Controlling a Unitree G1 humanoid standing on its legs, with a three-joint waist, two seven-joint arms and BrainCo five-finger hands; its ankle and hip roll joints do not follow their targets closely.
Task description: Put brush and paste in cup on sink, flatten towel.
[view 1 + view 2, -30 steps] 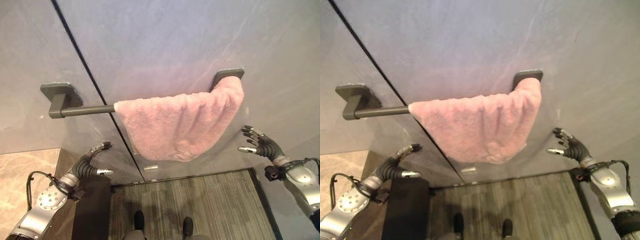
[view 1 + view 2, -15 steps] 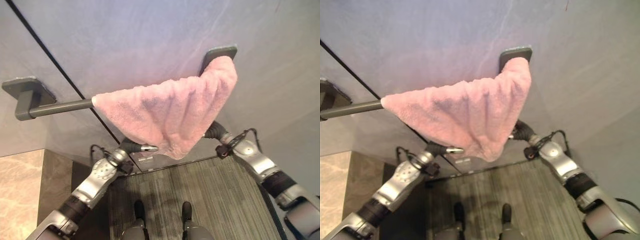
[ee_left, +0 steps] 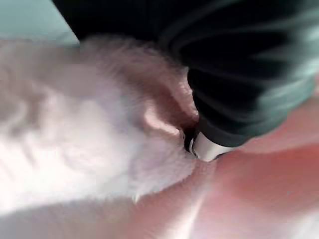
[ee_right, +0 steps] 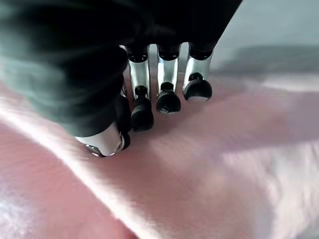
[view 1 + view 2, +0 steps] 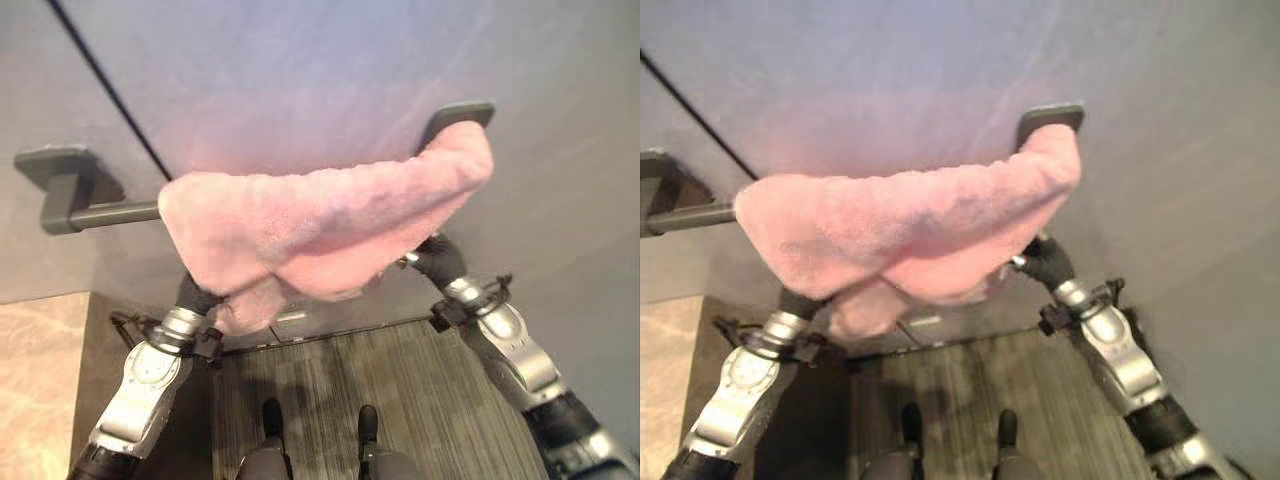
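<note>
Pink towel [image 5: 320,225] draped over a dark grey rail [image 5: 110,212] on a grey wall [image 5: 300,70], bunched rather than flat, its right end heaped against the rail's right bracket [image 5: 455,115] and its left part sagging in a thick fold. Bare rail and the left bracket [image 5: 55,175] showing to the left of the cloth.

Left hand [image 5: 197,295] raised under the towel's lower left corner, dark ribbed cover just below the hanging fold, fingers buried in the pink pile; in the left wrist view the cover [image 3: 249,74] pressed into the towel [image 3: 99,149] with one silver finger stub barely showing, so whether those fingers are curled or straight cannot be told.

Right hand [image 5: 437,258] up beneath the towel's right side, near the wall. In the right wrist view, fingers [image 4: 168,99] bent downward side by side, dark tips resting on the pink cloth [image 4: 209,169], thumb tip against the cloth close beside them; cloth apparently nipped between thumb and fingers, though the fold itself is hard to make out.

Grey striped floor [image 5: 400,400] below, a beige tiled patch [image 5: 40,370] at far left.
</note>
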